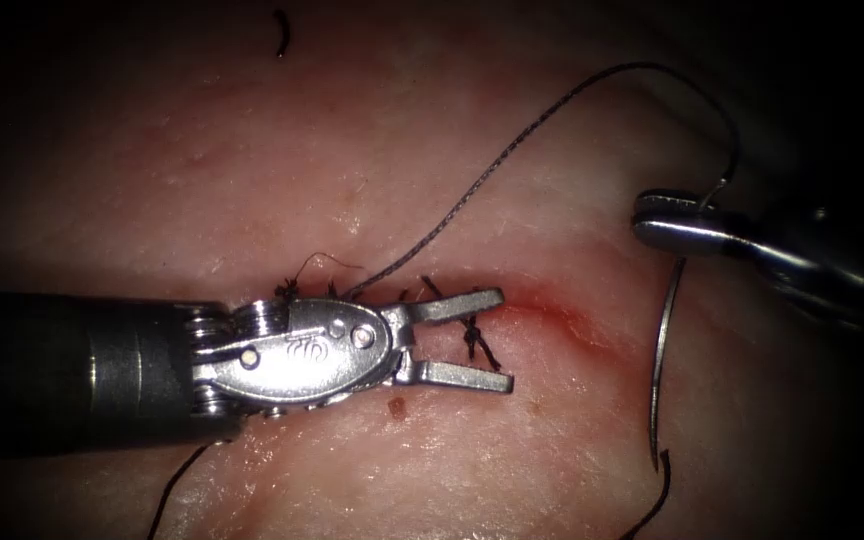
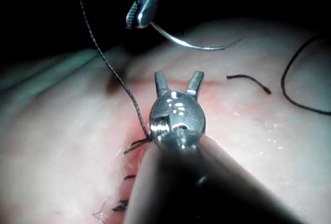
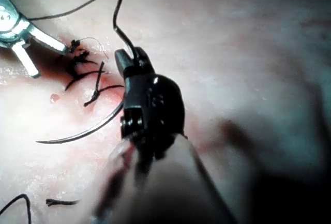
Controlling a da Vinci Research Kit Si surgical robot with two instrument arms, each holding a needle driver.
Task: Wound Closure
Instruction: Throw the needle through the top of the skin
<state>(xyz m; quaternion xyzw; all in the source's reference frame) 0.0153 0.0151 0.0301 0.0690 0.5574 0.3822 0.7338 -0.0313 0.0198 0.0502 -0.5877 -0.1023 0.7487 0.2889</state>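
Right of the cut [image 1: 552, 305], clear of tissue [image 1: 252, 170]: needle [image 1: 660, 360] hangs top-to-bottom, tip down, swaged end in right tool [image 1: 657, 222] jaws. Left tool [image 1: 487, 340] jaws wide, empty.

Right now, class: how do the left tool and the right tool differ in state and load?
The left tool has open jaws holding nothing, over the stitched cut; the right tool is shut on the needle near its thread end, right of the cut, needle outside the tissue. Both are needle drivers.
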